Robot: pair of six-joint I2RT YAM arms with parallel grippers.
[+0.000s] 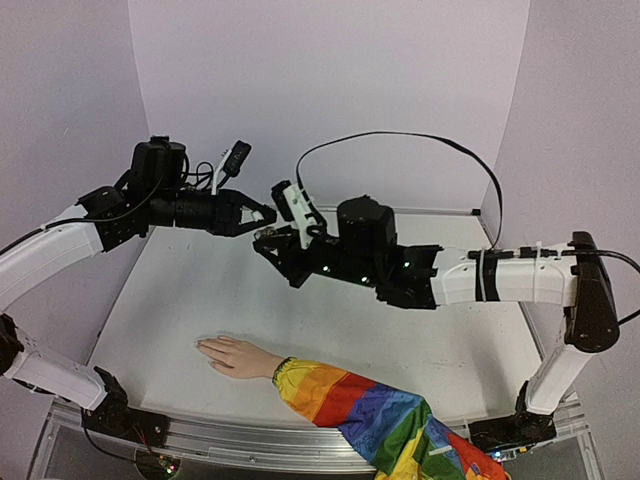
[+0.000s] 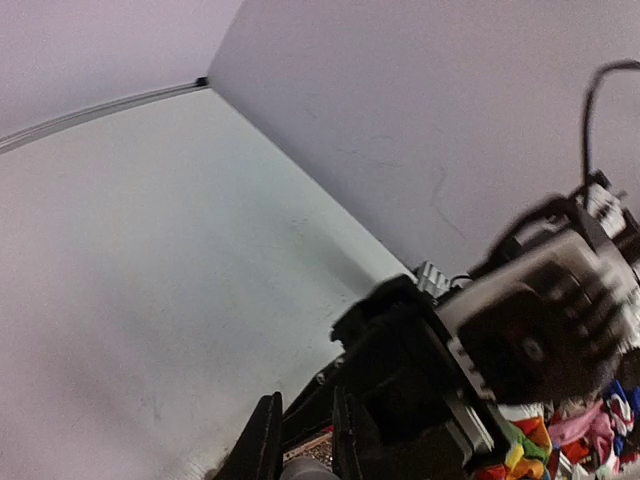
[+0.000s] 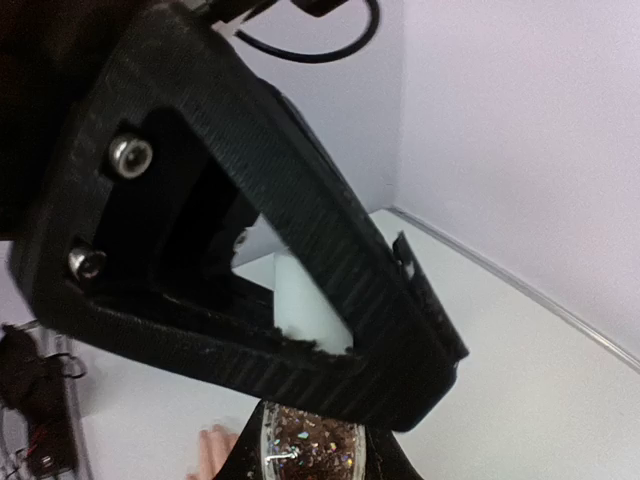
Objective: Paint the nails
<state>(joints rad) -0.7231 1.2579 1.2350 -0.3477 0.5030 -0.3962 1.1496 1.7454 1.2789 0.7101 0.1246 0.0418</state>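
Observation:
The pale mannequin hand lies flat on the table, its rainbow sleeve running to the front right. Its nails are too small to make out. Both grippers meet in the air above the middle of the table, well above the hand. My right gripper is shut on a small clear bottle of brown glitter polish. My left gripper closes on the bottle's cap from above. In the right wrist view the left gripper's black fingers cover the bottle's top. The mannequin's fingertips show below.
Lilac walls enclose the white table at the back and both sides. A black cable loops above the right arm. The right arm's black wrist fills the lower right of the left wrist view.

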